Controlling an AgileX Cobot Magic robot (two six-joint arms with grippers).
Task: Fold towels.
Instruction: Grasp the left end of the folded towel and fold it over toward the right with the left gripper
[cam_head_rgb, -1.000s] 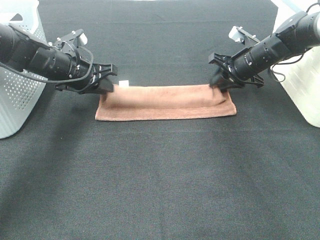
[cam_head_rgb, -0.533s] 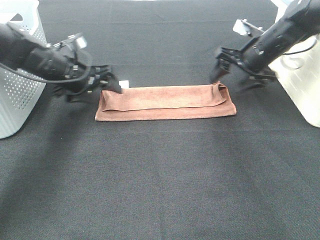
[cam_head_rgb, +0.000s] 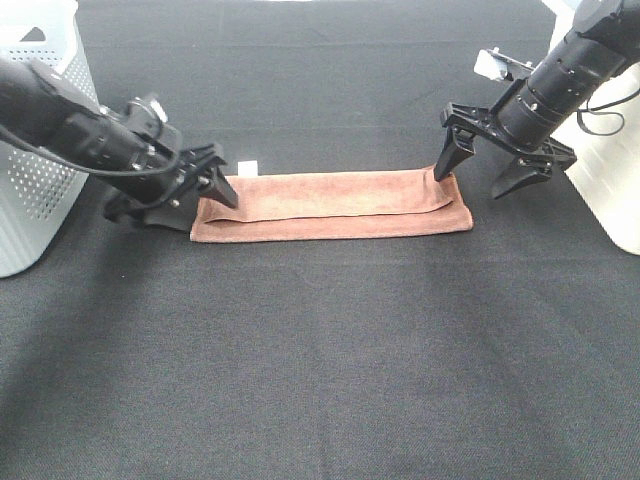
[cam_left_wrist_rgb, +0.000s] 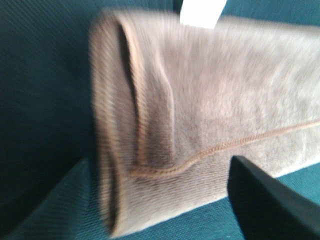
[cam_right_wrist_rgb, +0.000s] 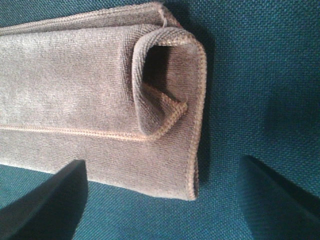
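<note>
A brown towel (cam_head_rgb: 330, 205) lies flat on the black table, folded lengthwise into a long strip, with a white tag (cam_head_rgb: 247, 166) at its far left corner. My left gripper (cam_head_rgb: 200, 205) is open and empty, just over the towel's left end. The left wrist view shows that end (cam_left_wrist_rgb: 200, 100), blurred, with both fingertips in view. My right gripper (cam_head_rgb: 478, 178) is open and empty, its jaws spread just beyond the towel's right end. The right wrist view shows that end (cam_right_wrist_rgb: 100, 100) with a loose upper fold curled open, between my fingertips (cam_right_wrist_rgb: 50, 200).
A white perforated basket (cam_head_rgb: 40, 180) stands at the left edge, close behind my left arm. Another white container (cam_head_rgb: 610, 170) stands at the right edge beside my right arm. The black cloth-covered table (cam_head_rgb: 320, 350) stretches toward the near side.
Both grippers have opened and let go of the towel's far corners. The left one has dropped toward the left end; the right one has pulled back and spread at the right end.
</note>
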